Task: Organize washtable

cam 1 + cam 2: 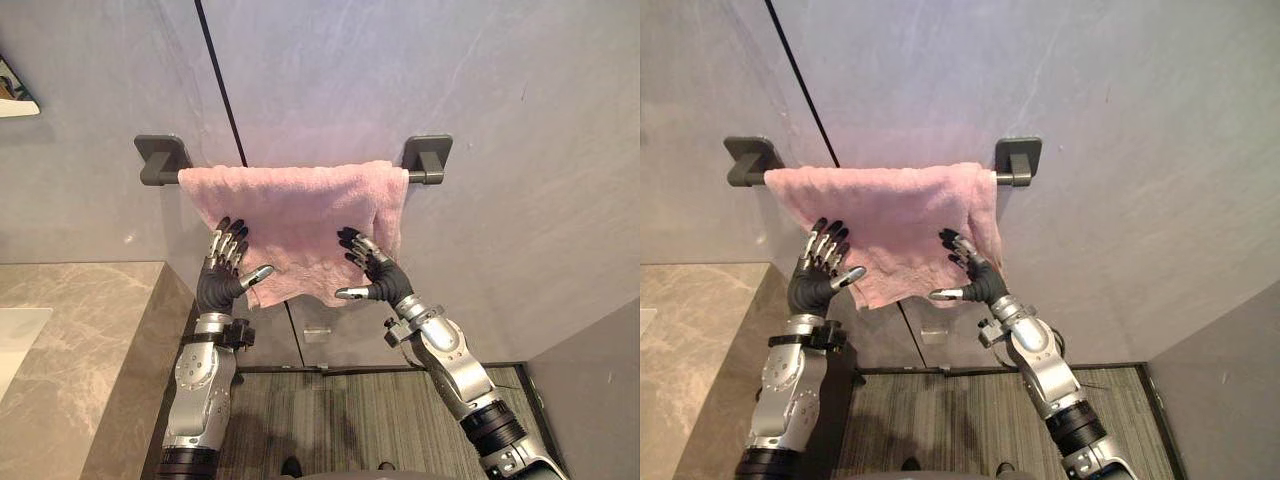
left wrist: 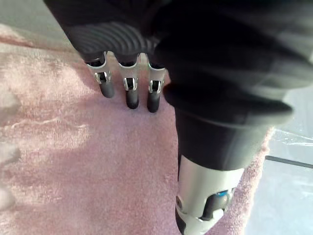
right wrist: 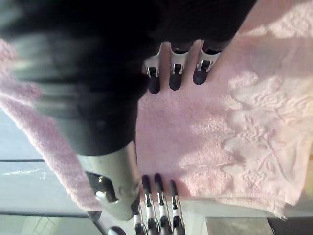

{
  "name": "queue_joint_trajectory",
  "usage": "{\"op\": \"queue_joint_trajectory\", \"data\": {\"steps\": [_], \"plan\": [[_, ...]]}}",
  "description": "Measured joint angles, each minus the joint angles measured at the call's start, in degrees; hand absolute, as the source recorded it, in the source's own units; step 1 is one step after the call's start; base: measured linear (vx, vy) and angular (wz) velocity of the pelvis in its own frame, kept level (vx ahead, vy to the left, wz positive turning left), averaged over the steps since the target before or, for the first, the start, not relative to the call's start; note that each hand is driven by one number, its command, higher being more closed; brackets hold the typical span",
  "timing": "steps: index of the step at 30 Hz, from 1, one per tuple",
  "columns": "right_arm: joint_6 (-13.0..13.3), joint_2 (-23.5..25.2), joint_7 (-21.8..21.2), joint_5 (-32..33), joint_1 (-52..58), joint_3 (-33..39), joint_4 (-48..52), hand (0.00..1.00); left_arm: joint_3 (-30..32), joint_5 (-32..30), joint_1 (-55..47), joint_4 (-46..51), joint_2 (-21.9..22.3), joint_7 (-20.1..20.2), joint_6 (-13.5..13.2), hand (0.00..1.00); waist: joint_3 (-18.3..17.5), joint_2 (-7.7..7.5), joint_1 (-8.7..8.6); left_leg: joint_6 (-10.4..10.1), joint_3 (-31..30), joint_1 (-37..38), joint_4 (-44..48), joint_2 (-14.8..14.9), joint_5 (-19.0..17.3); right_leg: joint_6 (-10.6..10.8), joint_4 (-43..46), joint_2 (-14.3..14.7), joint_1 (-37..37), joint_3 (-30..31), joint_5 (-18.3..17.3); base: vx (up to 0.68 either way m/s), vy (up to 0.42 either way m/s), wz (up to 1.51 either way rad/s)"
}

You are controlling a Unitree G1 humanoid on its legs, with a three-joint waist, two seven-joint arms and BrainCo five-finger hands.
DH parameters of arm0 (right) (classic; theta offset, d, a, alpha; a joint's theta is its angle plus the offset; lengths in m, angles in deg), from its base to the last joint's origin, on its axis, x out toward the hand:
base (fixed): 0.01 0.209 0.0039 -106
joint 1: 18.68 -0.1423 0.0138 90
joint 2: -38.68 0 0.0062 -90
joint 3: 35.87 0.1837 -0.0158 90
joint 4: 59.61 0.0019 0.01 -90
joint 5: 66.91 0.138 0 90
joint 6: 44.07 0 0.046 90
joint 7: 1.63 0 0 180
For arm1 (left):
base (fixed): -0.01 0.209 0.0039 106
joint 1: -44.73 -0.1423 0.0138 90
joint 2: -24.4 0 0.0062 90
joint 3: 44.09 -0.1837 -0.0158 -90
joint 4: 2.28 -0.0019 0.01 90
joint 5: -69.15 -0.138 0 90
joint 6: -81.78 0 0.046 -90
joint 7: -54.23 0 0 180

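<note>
The pink towel (image 1: 300, 215) covers the towel bar (image 1: 422, 177) from its left bracket (image 1: 163, 158) almost to the right bracket (image 1: 428, 153), leaving a short bare stretch at the bar's right end. The wall (image 1: 520, 120) stands close behind. The left hand (image 1: 222, 275) and right hand (image 1: 378, 278), fingers straight, front the towel's lower part, with open cloth between them. The stone counter (image 1: 90, 340) blocks the lower left, and there is free air under the towel's hem.
</note>
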Motion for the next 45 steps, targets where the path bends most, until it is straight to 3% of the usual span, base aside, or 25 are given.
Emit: {"op": "queue_joint_trajectory", "data": {"steps": [16, 28, 39, 45], "plan": [[0.32, 0.20, 3.30, 0.36, 1.91, 10.80, 2.31, 0.00, 5.47, -1.79, 0.23, -3.93, 0.16, -1.42, 0.02, 0.00, 0.01, -0.04, -0.23, -0.01, 0.54, 0.06, 0.00, 0.03, -0.04, 0.11, -0.86, 0.07, 0.15, 0.47, 0.57, 0.00, 0.000, 0.00], [0.60, 1.23, 3.48, 1.99, 7.01, 17.14, 7.31, 0.00, 11.00, -2.16, 0.03, -4.54, 0.19, -2.60, 0.02, 0.00, 0.10, -0.23, -0.28, -0.01, 0.83, 0.50, 0.00, 0.02, -0.08, 0.15, -0.93, 0.05, 0.42, 0.83, 0.67, 0.00, 0.000, -0.01], [0.84, 0.81, 3.39, -0.45, 15.47, 29.03, 8.88, 0.00, 15.95, -3.04, -5.13, -4.41, 0.32, -1.96, -0.06, 0.00, 0.41, -0.72, -0.45, 0.00, 0.65, 0.83, 0.00, 0.02, -0.14, 0.17, -1.16, 0.02, 0.94, 0.59, 0.65, 0.00, 0.000, 0.00], [0.88, 0.81, 3.48, -3.04, 19.34, 33.23, 7.80, 0.00, 17.36, -4.00, -10.52, -4.60, 2.48, 0.34, 0.00, 0.00, 0.78, -1.37, -0.53, 0.00, 0.00, 0.42, -0.01, -0.04, -0.14, 0.21, -1.36, -0.05, 0.94, -0.08, 0.61, 0.00, 0.000, 0.06]]}}
